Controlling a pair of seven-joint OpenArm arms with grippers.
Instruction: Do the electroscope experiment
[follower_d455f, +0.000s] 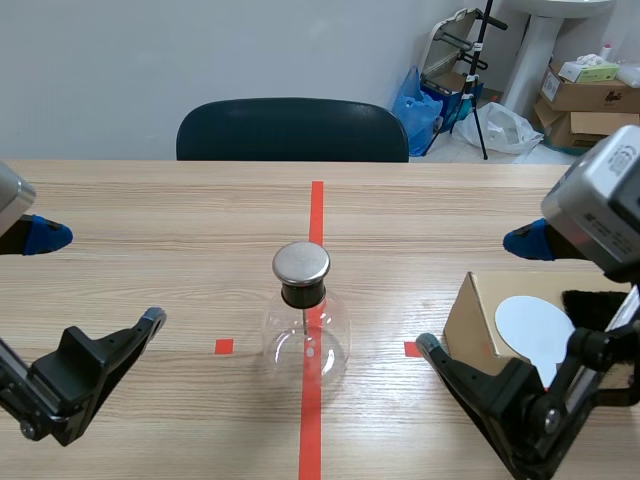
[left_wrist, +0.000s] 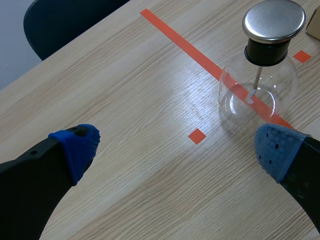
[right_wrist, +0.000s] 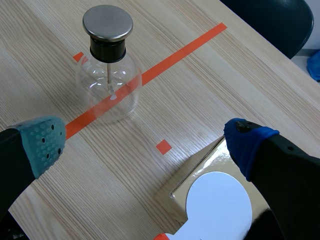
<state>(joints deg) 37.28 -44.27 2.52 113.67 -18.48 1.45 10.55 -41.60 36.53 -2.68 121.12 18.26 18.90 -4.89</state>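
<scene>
While both arms are waiting raised at either side of the desk (follower_d455f: 150, 205), the left gripper (left_wrist: 175, 147) is holding its fingers wide apart with nothing between them, and the right gripper (right_wrist: 145, 140) is doing the same. The electroscope (follower_d455f: 306, 325), a round glass flask with a metal cap (follower_d455f: 301, 263), is standing upright on the centre tape line (follower_d455f: 316, 200), between the two grippers and touching neither. A white disc (right_wrist: 218, 201) is lying on a cardboard box (follower_d455f: 468, 322) just under the right gripper. The experiment is seemingly not yet beginning. The likeliest trouble is sitting in the glass: a finger coming in too low or too fast is risking tipping the flask, which is looking top-heavy. The disc is looking thin and flat, so a pinch is risking pushing it off the box rather than lifting it.
</scene>
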